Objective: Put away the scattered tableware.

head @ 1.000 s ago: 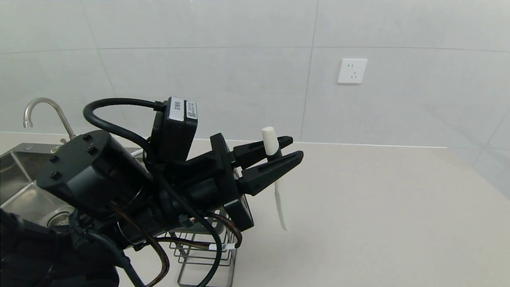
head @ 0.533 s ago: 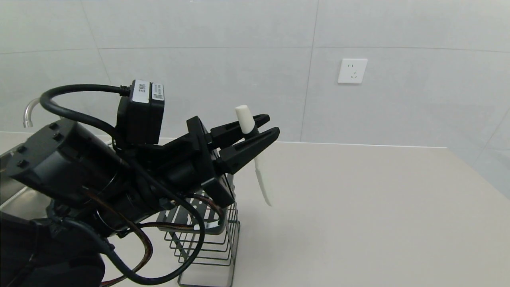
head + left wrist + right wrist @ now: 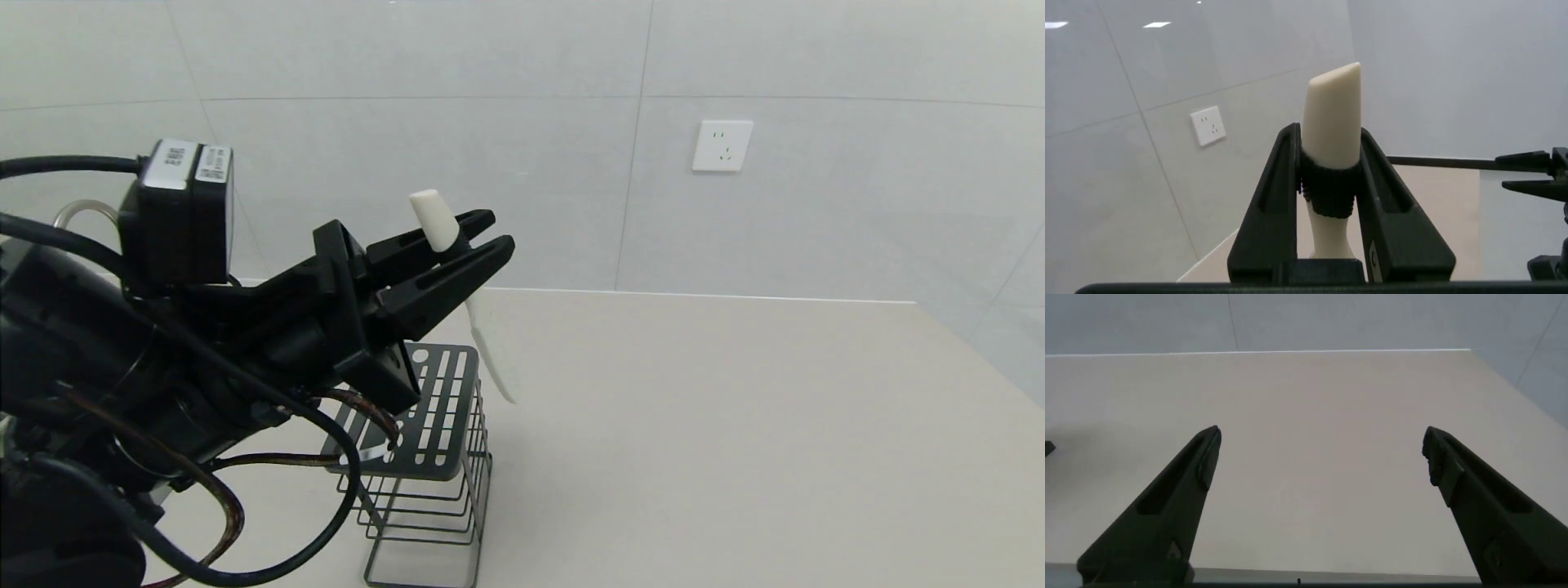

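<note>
Knife (image 3: 429, 217) gripped in your left gripper (image 3: 498, 232), as the head camera has it. The two black fingers are pinched narrow on the white handle. Its blunt end stands up above them, and the thin white blade slants down below them, off the counter (image 3: 735, 425). Below the gripper, a little back toward its wrist, a dark wire rack (image 3: 441, 465) with a slotted top plate stands on the counter. The blade hangs beside that top plate, and you cannot tell from here how far apart the two are. Beyond the fingertips, high on the tiled wall (image 3: 490, 65), is a white socket (image 3: 722, 145). Behind the wrist, the curve of a metal tap (image 3: 82, 207) shows above the arm.

Your left wrist camera looks straight along the left gripper. The knife handle stands upright between the fingers (image 3: 1280, 192), pressed on both sides by ribbed black pads (image 3: 1327, 196), with its slanted end rising past the fingertips. The socket sits on the wall off to one side of the gripper, well beyond it.

Your right wrist camera shows the right gripper (image 3: 1321, 439) spread wide, holding nothing. Its two dark fingers stand well apart above the counter. The pale surface runs ahead between them to the foot of the wall.
</note>
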You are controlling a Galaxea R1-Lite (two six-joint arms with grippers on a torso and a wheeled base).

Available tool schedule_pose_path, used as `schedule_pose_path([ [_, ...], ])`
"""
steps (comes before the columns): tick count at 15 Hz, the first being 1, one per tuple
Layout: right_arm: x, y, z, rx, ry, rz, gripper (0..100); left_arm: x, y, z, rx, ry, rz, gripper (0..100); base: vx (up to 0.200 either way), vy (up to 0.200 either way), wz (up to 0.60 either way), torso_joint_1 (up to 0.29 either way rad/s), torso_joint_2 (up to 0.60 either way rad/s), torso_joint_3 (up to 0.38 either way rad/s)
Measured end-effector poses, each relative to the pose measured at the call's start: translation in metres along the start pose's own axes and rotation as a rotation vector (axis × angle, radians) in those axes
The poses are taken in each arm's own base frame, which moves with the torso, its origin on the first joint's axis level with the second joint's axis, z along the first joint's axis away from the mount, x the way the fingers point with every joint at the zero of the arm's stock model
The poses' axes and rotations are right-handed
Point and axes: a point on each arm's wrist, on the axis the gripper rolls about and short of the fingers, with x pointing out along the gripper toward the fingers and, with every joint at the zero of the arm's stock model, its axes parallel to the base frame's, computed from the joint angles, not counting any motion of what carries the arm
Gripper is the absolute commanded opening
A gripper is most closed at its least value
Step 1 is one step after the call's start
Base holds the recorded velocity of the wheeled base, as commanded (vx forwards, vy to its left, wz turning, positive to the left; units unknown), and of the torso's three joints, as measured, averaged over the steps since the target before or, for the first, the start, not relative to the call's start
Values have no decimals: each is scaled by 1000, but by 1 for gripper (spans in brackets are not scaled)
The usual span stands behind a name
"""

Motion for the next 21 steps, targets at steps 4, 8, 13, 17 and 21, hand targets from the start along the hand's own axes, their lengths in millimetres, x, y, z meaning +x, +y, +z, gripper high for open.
schedule_pose_path([
  [4, 0, 0, 0, 0, 0, 0, 100, -5, 2, 9, 20, -20, 16, 0, 0, 0, 0, 0, 0, 0],
  [8, 0, 0, 0, 0, 1, 0, 100, -10, 12, 18, 57, -39, 54, 0, 0, 0, 0, 0, 0, 0],
  [13, 0, 0, 0, 0, 1, 0, 100, -24, 26, 24, 84, -1, 69, 0, 0, 0, 0, 0, 0, 0],
  [17, 0, 0, 0, -1, 1, 1, 100, -26, 31, 21, 101, 17, 76, 0, 0, 0, 0, 0, 0, 0],
  [21, 0, 0, 0, 1, 1, 0, 100, -23, 31, 8, 125, 64, 45, 0, 0, 0, 0, 0, 0, 0],
])
